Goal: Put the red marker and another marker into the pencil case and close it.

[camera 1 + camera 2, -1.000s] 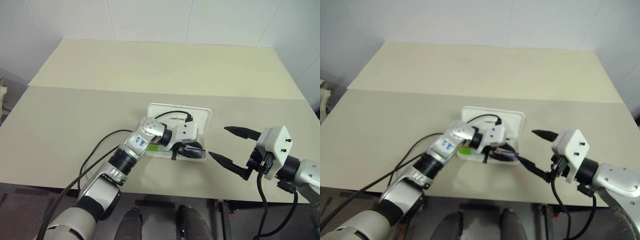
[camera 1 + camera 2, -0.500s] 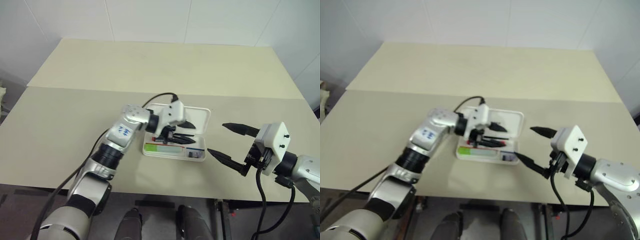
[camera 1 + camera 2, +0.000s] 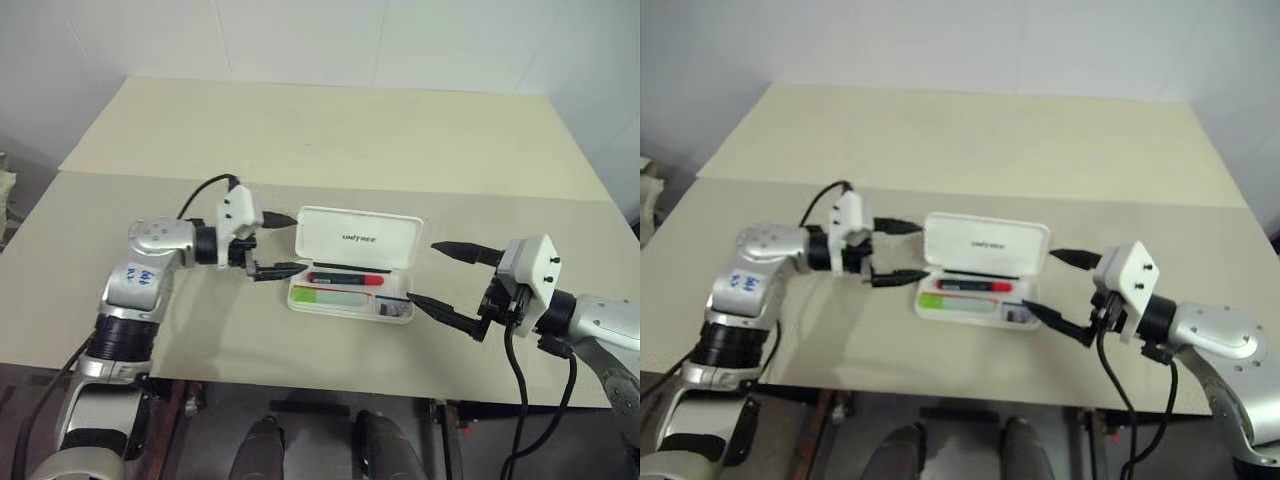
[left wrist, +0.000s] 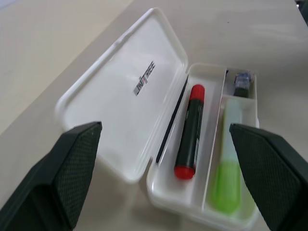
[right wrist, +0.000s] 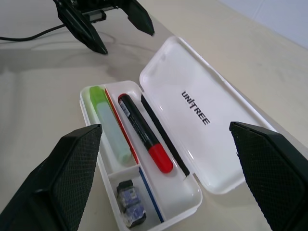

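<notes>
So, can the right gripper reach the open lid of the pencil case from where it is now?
Probably yes. The right gripper, open, sits just beside the pencil case with bare table between them, and the lid stands up with nothing on it. The left gripper, open, is on the far side.

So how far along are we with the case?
Both markers look to be in: the red marker and the green marker lie side by side in the case. Nothing is in hand; the left gripper and right gripper are open, one on each side of the case. Left to do: the lid stands open and needs shutting.
</notes>
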